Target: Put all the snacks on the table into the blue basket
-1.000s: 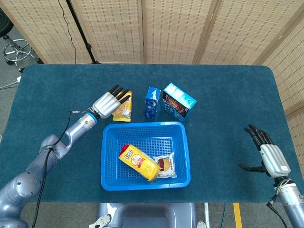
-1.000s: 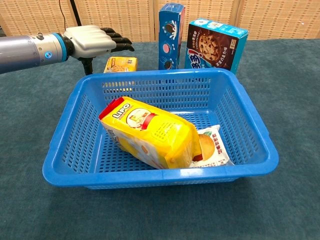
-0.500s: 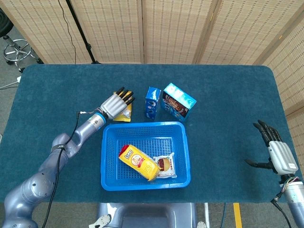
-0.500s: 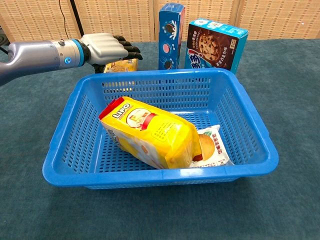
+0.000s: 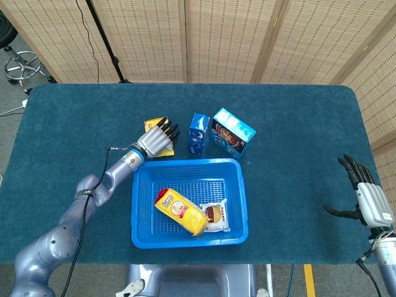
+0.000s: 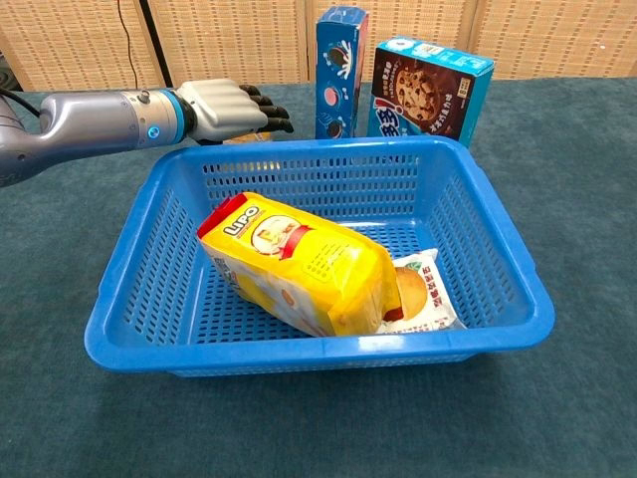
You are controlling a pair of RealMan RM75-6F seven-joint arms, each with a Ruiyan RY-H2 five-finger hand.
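Two snacks lie in blue basket [image 5: 139,210] near table's front edge: yellow Lipo bag [image 5: 180,212], small pastry pack [image 5: 215,215] partly hidden under it. Left hand [image 5: 155,140] laid over yellow packet [image 5: 152,124], mostly covered; grasp cannot be told. Oreo box [image 5: 198,133] and cookie box [image 5: 232,132] stand behind basket. Right hand [image 5: 368,199] spread wide, empty, at table's right edge, wrist cut off.

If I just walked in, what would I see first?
Probably the bright blue basket in the middle of the dark table, with a big yellow Lipo snack bag lying inside it. Next, the silver left hand reaching over a small yellow packet just behind the basket, beside two upright blue cookie boxes.
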